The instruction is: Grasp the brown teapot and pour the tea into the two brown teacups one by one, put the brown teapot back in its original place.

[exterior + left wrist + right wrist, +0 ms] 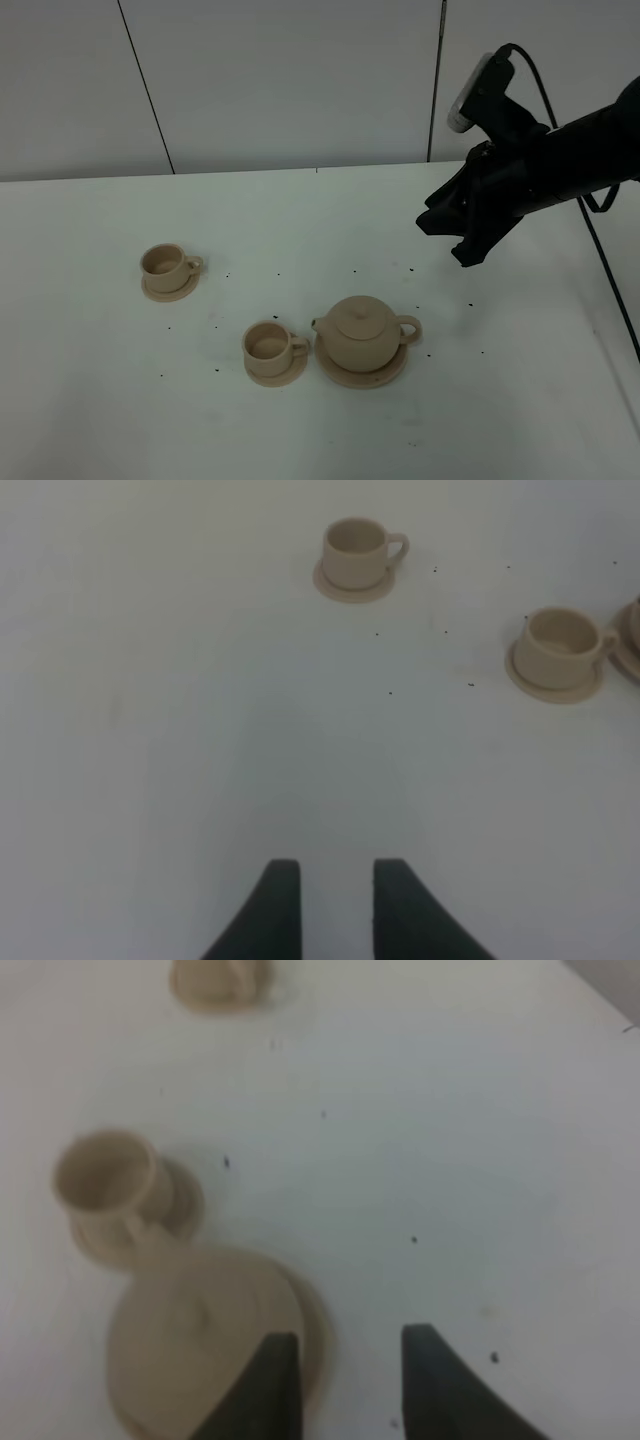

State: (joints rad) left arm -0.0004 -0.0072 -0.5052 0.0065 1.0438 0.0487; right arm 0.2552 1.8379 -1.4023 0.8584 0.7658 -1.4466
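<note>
The brown teapot (361,333) is seated on its wide saucer (362,377) near the tabletop's (300,210) front edge. One teacup (268,345) is set just beside it, a second teacup (163,262) further toward the left edge. The right gripper (447,243) is held above, jaws parted and empty; the left gripper (335,865) is parted likewise.

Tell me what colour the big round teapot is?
Plain beige-tan; the squat round ceramic teapot shows best in the exterior high view.

White table (90,420) bears three saucers (362,381), dark specks (216,324)

Lidded tan teapot (360,335) sits on saucer (390,373), teacups (272,350) left of it.
</note>
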